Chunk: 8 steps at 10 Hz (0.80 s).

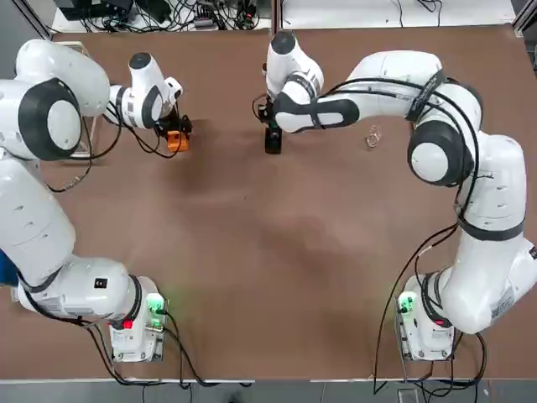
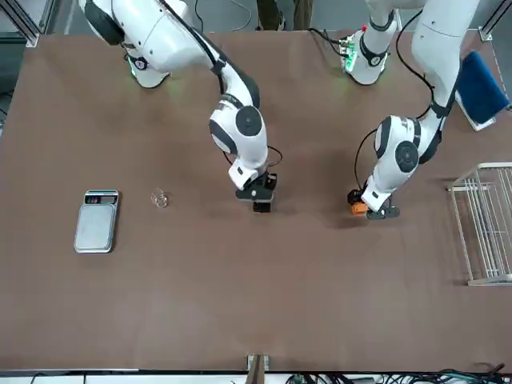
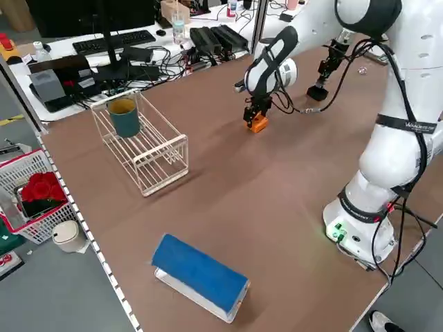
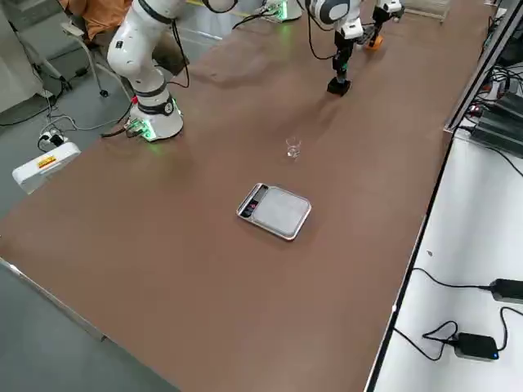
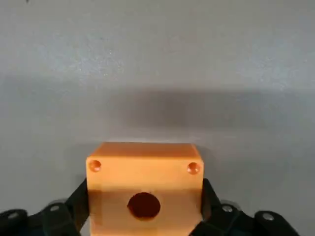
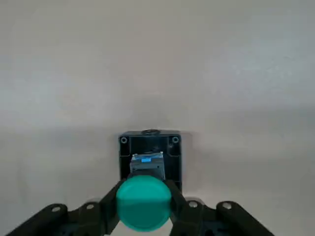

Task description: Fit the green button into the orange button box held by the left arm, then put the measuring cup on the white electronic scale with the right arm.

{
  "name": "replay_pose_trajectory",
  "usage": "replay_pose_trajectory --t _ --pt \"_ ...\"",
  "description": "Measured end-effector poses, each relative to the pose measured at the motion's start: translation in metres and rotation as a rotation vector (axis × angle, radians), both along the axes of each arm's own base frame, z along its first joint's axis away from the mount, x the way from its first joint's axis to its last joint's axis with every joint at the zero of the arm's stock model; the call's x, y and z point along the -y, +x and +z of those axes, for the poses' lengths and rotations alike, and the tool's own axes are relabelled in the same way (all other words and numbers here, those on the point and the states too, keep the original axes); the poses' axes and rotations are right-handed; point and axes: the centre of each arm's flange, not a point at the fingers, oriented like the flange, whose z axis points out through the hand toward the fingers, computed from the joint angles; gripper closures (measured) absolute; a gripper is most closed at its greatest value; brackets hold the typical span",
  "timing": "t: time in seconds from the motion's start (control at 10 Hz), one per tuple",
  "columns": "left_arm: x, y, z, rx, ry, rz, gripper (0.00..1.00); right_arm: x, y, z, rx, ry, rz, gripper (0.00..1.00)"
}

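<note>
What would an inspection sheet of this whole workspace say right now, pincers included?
Surface: brown table, bare across the middle.
Orange button box: between the open jaws of the left pincer, not yet clamped, its round hole empty.
Green button: held in the right pincer, with its dark body below it down by the table.
Measuring cup: standing on the table beside the white electronic scale, not on it.
Clutter: wire rack holding a teal cup; blue-topped block near the table edge.
Cables: black leads run from both arm bases along the table's edge.
Surroundings: a desk with a keyboard and power bricks beyond the table; a basket with something red on the floor.
</note>
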Motion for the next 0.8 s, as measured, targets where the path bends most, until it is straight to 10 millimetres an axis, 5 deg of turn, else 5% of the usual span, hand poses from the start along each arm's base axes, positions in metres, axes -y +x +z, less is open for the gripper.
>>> replay_pose_trajectory --t 0.5,0.8 --pt "0.001 0.011 0.011 0.029 -0.003 0.006 0.13 -0.007 -0.006 -0.017 -0.021 -0.003 -0.025 0.63" --pt "0.008 0.035 0.056 0.009 0.013 0.038 0.13 -0.009 -0.006 -0.023 -0.027 -0.002 -0.031 0.63"
